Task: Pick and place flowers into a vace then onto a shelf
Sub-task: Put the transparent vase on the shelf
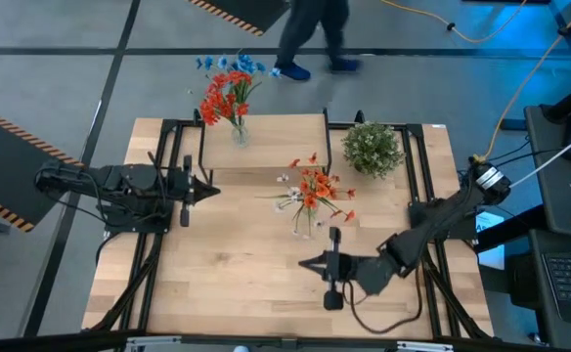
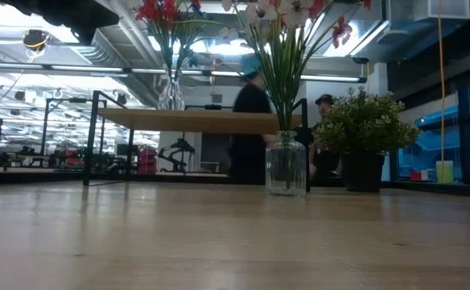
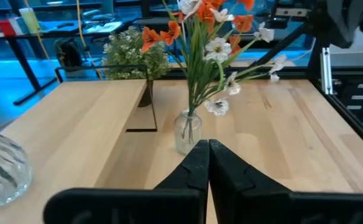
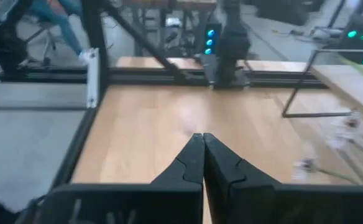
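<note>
A clear glass vase [image 1: 238, 132] with red and blue flowers [image 1: 225, 90] stands on the light-wood shelf [image 1: 276, 147] at the table's far side; it also shows in the low view [image 2: 171, 95]. A second glass vase [image 2: 286, 165] with orange-red and white flowers [image 1: 315, 188] stands on the tabletop at the middle, in front of the shelf. My left gripper [image 1: 212, 191] is shut and empty to the left of this vase [image 3: 188, 130], pointing at it. My right gripper [image 1: 305, 262] is shut and empty nearer the front edge, pointing toward the table's left.
A round bushy green plant in a dark pot [image 1: 372, 147] stands at the far right beside the shelf. The shelf's black legs [image 3: 149, 106] stand on the table. A person [image 1: 310, 39] walks beyond the far edge. Bare tabletop [image 1: 227, 284] lies at the near left.
</note>
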`<state>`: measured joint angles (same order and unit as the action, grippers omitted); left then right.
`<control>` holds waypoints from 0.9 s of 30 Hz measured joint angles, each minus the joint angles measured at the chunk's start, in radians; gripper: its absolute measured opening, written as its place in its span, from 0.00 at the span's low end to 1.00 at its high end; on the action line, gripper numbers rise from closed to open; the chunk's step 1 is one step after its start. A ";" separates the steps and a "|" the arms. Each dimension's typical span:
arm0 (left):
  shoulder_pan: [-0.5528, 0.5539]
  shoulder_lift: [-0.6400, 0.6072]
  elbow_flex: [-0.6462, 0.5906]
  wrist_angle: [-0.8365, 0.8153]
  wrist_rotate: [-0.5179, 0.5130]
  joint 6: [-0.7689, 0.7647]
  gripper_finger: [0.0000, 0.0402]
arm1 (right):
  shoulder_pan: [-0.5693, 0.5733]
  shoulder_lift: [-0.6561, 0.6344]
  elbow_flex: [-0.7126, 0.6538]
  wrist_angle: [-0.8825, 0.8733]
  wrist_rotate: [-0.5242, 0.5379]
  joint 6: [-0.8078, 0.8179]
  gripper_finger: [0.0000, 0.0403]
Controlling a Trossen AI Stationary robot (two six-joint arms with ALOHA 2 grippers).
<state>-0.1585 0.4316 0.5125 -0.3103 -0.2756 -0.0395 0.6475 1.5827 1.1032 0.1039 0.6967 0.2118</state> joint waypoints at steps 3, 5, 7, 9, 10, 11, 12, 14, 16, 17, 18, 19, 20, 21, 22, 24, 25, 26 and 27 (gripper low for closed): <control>-0.007 0.000 0.000 0.000 0.000 0.000 0.01 | 0.031 0.046 0.080 -0.087 0.014 0.051 0.00; -0.006 0.000 0.000 0.000 0.004 0.000 0.01 | 0.050 0.075 0.126 -0.153 0.029 0.083 0.00; -0.006 0.000 0.000 0.000 0.017 0.000 0.01 | 0.068 0.100 0.162 -0.216 0.061 0.131 0.00; -0.006 0.000 0.000 0.000 0.028 0.000 0.01 | 0.086 0.121 0.184 -0.277 0.098 0.200 0.00; -0.006 0.000 0.000 0.002 0.034 0.000 0.01 | 0.093 0.130 0.188 -0.299 0.112 0.236 0.01; -0.006 0.000 0.000 0.006 0.038 0.000 0.01 | 0.100 0.134 0.188 -0.314 0.122 0.268 0.01; -0.006 0.000 0.000 0.010 0.042 0.000 0.01 | 0.108 0.136 0.187 -0.331 0.128 0.301 0.01; -0.006 0.000 0.000 0.017 0.044 0.000 0.01 | 0.120 0.139 0.185 -0.355 0.142 0.373 0.01; -0.006 0.000 0.000 0.033 0.043 0.006 0.01 | 0.134 0.144 0.184 -0.392 0.167 0.433 0.01; -0.007 0.000 0.000 0.041 0.042 0.009 0.01 | 0.142 0.145 0.184 -0.411 0.180 0.452 0.01; -0.010 0.000 0.000 0.044 0.042 0.011 0.01 | 0.150 0.145 0.184 -0.426 0.195 0.470 0.01; -0.015 0.000 0.000 0.047 0.042 0.011 0.01 | 0.158 0.145 0.184 -0.443 0.212 0.492 0.01; -0.021 0.000 0.000 0.048 0.042 0.015 0.01 | 0.166 0.145 0.184 -0.462 0.230 0.512 0.01; -0.030 -0.001 0.000 0.049 0.042 0.017 0.00 | 0.173 0.145 0.184 -0.485 0.247 0.531 0.01; -0.041 -0.002 0.000 0.049 0.040 0.018 0.00 | 0.181 0.145 0.184 -0.504 0.257 0.554 0.01; -0.066 -0.003 0.000 0.048 0.012 0.022 0.01 | 0.189 0.150 0.184 -0.530 0.272 0.596 0.01; -0.081 -0.002 -0.007 0.059 -0.010 0.024 0.01 | 0.192 0.157 0.184 -0.540 0.277 0.609 0.01; -0.096 -0.004 -0.027 0.090 -0.033 0.024 0.00 | 0.194 0.165 0.184 -0.550 0.279 0.621 0.01; -0.110 -0.005 -0.056 0.130 -0.050 0.027 0.00 | 0.195 0.177 0.183 -0.554 0.279 0.624 0.01</control>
<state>-0.2688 0.4262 0.4563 -0.1804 -0.3255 -0.0124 0.8428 1.7598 1.2865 -0.4500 0.9756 0.8362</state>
